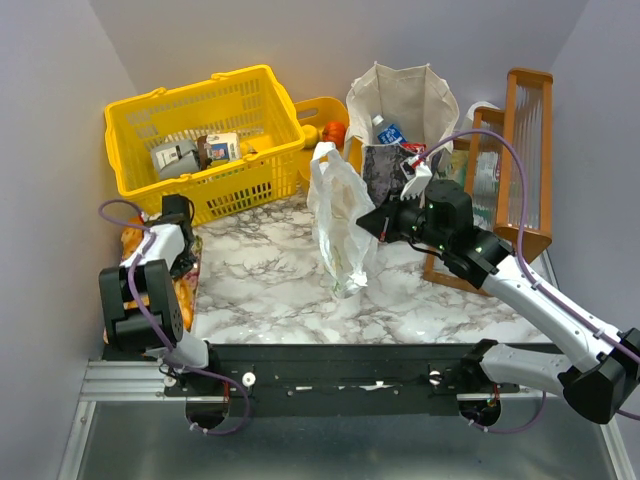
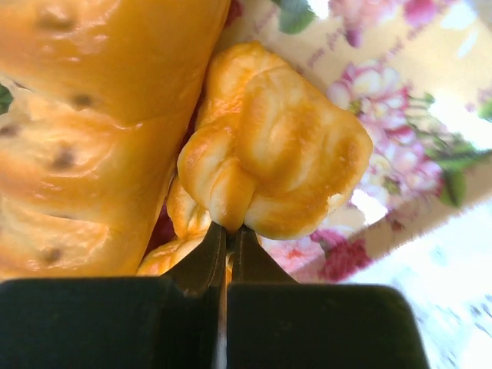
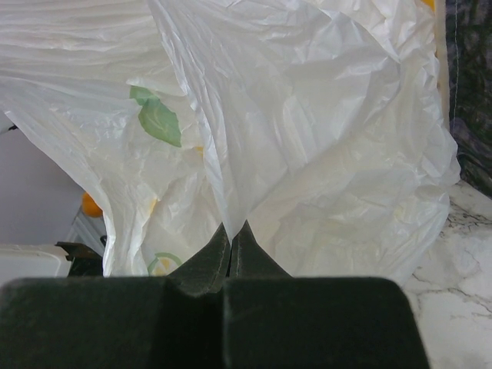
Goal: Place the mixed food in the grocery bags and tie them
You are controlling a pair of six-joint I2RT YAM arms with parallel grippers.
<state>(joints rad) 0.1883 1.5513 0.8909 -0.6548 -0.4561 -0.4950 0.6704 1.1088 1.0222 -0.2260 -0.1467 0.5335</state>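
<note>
Arm poses differ: right gripper (image 3: 231, 227), reached leftward, clamps plastic bag (image 3: 323, 115); left gripper (image 2: 228, 232), tucked low, closed against bread roll (image 2: 284, 146).

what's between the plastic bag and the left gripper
Only bare marble table, from the bread at the left gripper to the plastic bag; top view.
</note>
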